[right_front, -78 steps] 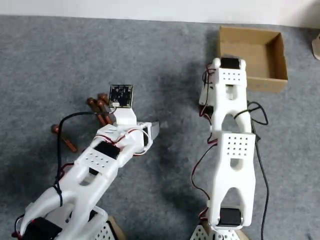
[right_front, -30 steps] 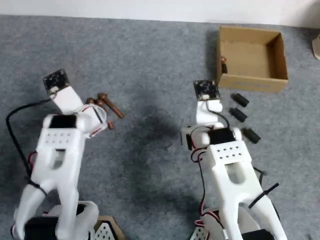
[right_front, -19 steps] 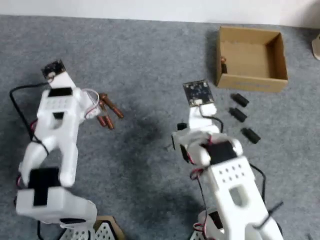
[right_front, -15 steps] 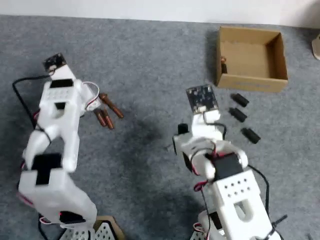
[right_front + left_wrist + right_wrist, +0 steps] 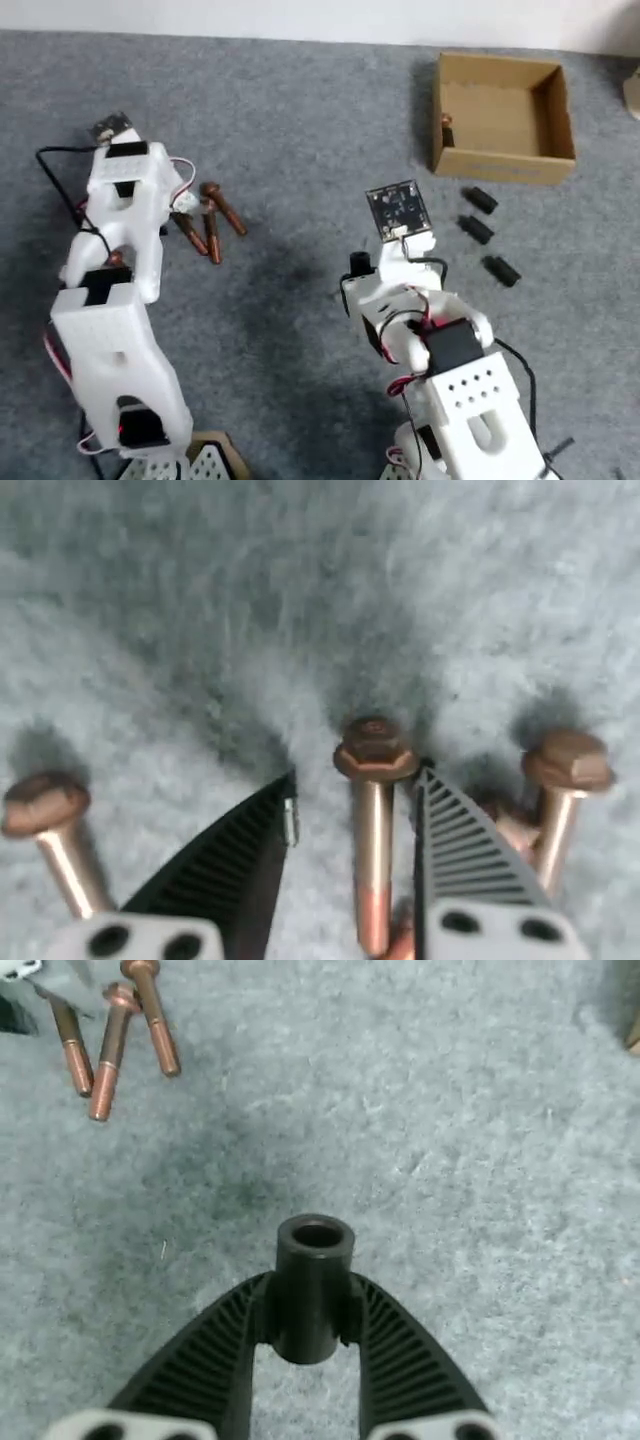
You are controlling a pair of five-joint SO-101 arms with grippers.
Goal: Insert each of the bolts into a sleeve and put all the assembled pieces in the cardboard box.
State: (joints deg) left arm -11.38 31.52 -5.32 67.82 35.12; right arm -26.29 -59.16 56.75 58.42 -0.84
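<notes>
R hand [image 5: 310,1310] grips sleeve [image 5: 314,1260]; L hand [image 5: 355,785] open astride bolt [image 5: 372,830].

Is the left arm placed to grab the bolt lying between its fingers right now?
Probably yes: the left gripper is open with a finger on either side of the bolt. Another bolt lies close outside one finger and may get nudged.
</notes>
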